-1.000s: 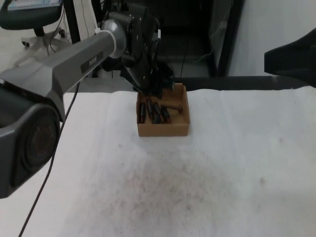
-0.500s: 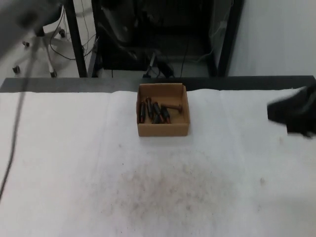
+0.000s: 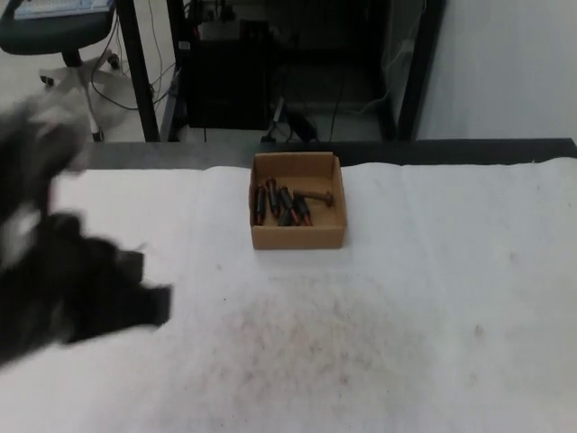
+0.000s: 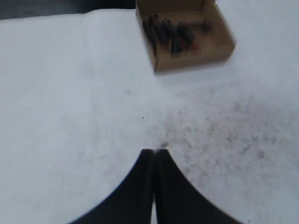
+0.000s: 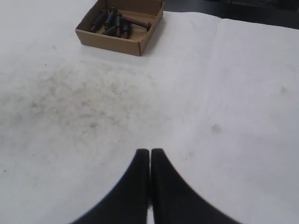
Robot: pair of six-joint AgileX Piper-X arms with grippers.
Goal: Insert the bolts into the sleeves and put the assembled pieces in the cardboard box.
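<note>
Cardboard box: one cardboard box (image 3: 297, 237), open at the top, on the far middle of the tabletop, just short of its far edge.
Contents: dark assembled pieces (image 3: 281, 206) lie side by side in the left part of the box, four or five of them; the exact count is hard to tell. One bolt (image 3: 317, 194) lies crosswise to their right, towards the far wall.
Left end effector: the left end effector (image 4: 154, 153) has its fingers pressed together with nothing between them, over bare cloth, well apart from the box (image 4: 196, 59).
Right end effector: the right end effector (image 5: 150, 151) has its fingers pressed together and holds nothing, well apart from the box (image 5: 110, 41).
Arm: one blurred dark arm (image 3: 81, 289) at the near left, not blocking the box.
Tabletop: the tabletop (image 3: 451, 271) is covered in white cloth, with one greyish speckled stain (image 3: 306, 334) on the near side of the box.
Room: beyond the far edge, an office chair (image 3: 54, 27) at the far left, dark upright posts and cables on the floor.
</note>
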